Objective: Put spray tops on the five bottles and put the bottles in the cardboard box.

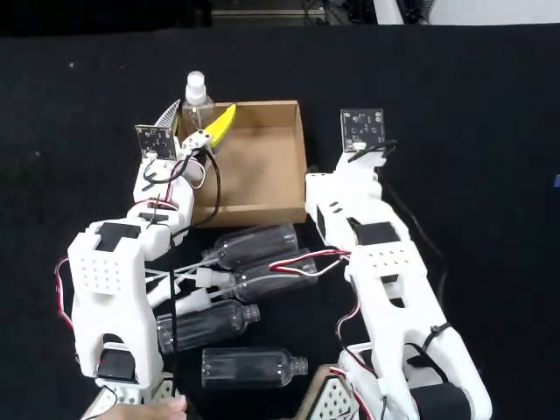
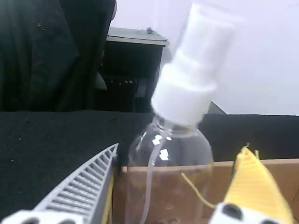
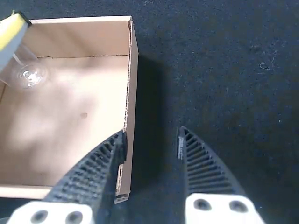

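A clear bottle (image 1: 198, 107) with a white spray top (image 2: 194, 70) stands upright in the far left corner of the cardboard box (image 1: 262, 210). My left gripper (image 1: 194, 118) is open around it, the grey finger (image 2: 79, 191) on one side and the yellow finger (image 2: 252, 186) on the other, with small gaps. The bottle's base (image 3: 27, 74) rests on the box floor. My right gripper (image 3: 149, 140) is open and holds nothing, low over the box's right wall (image 3: 130, 93). Several more bottles (image 1: 262, 243) lie on the table in front of the box.
The two nearest lying bottles (image 1: 249, 367) have bare necks pointing right. White spray tops (image 1: 203, 278) lie among the others, beside the left arm (image 1: 109, 280). Red and white cables (image 1: 302, 261) cross the lying bottles. The table is covered in black cloth (image 1: 472, 105).
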Tool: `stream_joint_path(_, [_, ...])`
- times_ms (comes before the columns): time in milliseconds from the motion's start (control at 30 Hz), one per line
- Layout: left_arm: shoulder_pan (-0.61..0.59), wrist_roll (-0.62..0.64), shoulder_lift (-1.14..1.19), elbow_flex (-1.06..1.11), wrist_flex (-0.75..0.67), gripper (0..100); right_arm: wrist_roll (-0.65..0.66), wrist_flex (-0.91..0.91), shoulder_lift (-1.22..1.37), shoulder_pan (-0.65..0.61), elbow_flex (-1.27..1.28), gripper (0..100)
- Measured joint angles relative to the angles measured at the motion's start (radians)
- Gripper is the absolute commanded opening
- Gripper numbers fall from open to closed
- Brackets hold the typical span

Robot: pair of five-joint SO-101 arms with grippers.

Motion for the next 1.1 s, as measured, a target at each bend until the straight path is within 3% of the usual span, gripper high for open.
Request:
stream_joint_path(233, [0.0, 0.0, -0.005, 0.0, 0.0, 36, 0.0, 0.0, 0.0, 0.0, 0.0, 15.9])
stream_joint_path(400, [0.0, 0.0, -0.138, 0.054, 0.109, 37, 0.0, 0.0, 0.0, 0.0, 0.0, 15.9])
stream_joint_path(767, [-0.005, 0.0, -0.545, 0.109, 0.694, 36, 0.0, 0.0, 0.0, 0.0, 0.0, 15.9])
stream_joint_path(1100, [-0.091, 0.0, -0.925, 0.189, 1.323, 36, 0.0, 0.0, 0.0, 0.0, 0.0, 15.9])
